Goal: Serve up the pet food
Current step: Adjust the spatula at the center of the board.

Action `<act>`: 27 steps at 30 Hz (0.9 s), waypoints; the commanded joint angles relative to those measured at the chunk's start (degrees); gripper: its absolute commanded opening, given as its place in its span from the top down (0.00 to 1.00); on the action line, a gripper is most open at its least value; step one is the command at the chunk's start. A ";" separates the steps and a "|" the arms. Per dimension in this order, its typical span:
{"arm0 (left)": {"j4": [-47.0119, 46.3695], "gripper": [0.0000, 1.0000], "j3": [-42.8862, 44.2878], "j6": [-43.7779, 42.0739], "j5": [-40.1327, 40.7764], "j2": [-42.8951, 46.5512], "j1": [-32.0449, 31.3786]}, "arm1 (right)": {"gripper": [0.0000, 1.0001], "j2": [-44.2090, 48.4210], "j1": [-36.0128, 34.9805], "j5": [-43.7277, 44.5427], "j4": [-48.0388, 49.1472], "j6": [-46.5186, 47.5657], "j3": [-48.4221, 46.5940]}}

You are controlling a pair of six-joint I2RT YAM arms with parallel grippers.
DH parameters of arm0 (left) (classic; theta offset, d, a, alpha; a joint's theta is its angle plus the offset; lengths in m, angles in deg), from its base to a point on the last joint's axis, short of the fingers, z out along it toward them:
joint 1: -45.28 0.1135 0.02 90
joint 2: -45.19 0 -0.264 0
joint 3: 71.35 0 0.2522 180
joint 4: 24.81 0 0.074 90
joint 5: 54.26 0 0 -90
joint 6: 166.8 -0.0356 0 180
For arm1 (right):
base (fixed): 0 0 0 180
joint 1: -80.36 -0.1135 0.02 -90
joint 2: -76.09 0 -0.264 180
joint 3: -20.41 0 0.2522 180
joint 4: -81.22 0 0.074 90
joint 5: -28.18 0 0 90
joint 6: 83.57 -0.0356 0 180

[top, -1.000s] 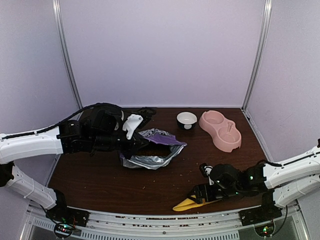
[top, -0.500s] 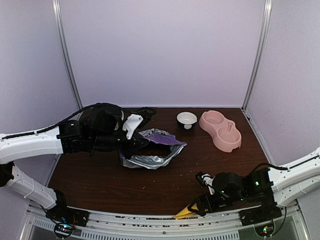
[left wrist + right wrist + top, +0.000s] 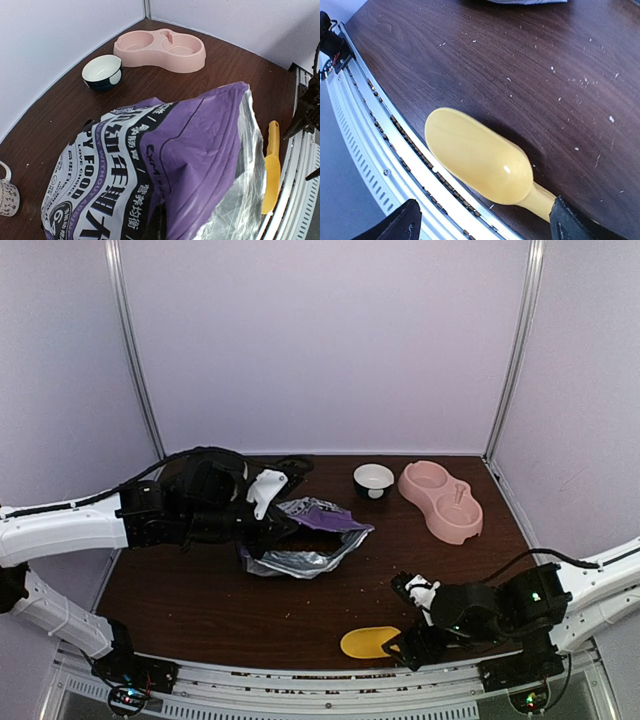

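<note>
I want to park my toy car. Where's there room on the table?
Bare wood lies between the purple bag and the near edge, left of the yellow scoop; also between the bag and pink double bowl. The back right, with the white bowl, is crowded.

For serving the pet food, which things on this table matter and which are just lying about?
For the job: purple foil puppy-food bag, yellow plastic scoop, pink plastic double bowl.
Probably just lying about: small round black-and-white bowl, patterned white mug.
</note>
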 commanded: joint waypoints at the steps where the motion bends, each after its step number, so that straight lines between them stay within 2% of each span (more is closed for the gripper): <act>1: 0.18 1.00 0.30 -0.67 2.18 -1.59 0.50 | 0.11 -3.46 -3.14 7.82 -7.58 4.11 -4.47; 13: 0.18 1.00 0.44 -0.64 1.90 -2.14 0.45 | 0.15 -15.99 -3.70 16.81 -12.90 7.49 -12.01; 21: 0.18 1.00 0.53 -0.64 1.90 -2.05 0.51 | 0.21 -18.18 -1.97 13.54 -8.02 7.52 -11.04; 27: 0.31 1.00 0.47 -0.72 2.17 -1.64 0.47 | 0.25 -14.65 6.24 4.22 -0.43 6.07 -7.07</act>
